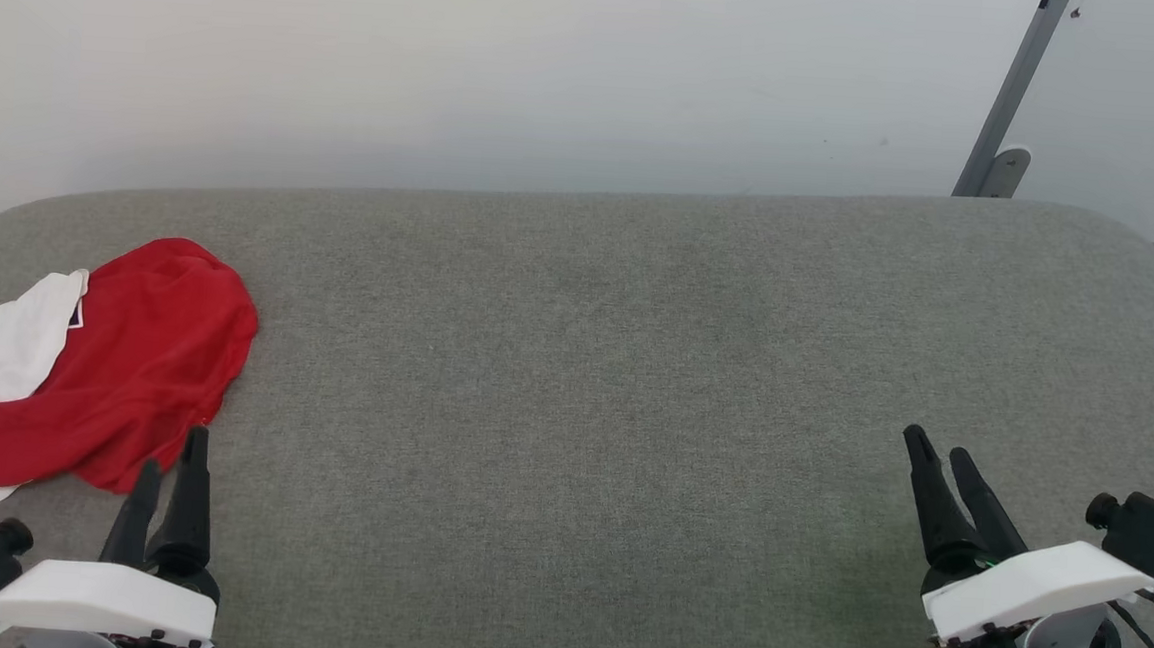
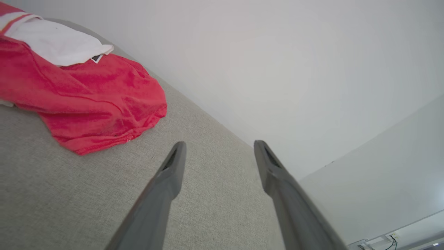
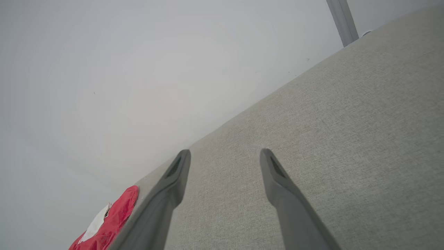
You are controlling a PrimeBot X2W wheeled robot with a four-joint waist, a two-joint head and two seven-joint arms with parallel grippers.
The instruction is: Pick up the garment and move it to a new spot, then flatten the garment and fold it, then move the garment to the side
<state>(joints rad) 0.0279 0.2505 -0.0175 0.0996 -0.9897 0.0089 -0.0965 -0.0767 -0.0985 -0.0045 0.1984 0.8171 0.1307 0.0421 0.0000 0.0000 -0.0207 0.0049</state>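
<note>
Both grippers are held open and empty over the near edge of the table (image 1: 585, 365). The garment (image 1: 134, 367) is bunched at the left end, just beside the left gripper (image 1: 174, 450); the right gripper (image 1: 936, 441) is seen well apart, at the right.

No readable text, garment (image 1: 149, 358) print illegible

Head camera looks down; low wrist cameras both share the garment (image 1: 143, 368).

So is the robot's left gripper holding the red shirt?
No, the garment lies crumpled on the grey surface, and the left gripper beside it is open and empty.
</note>
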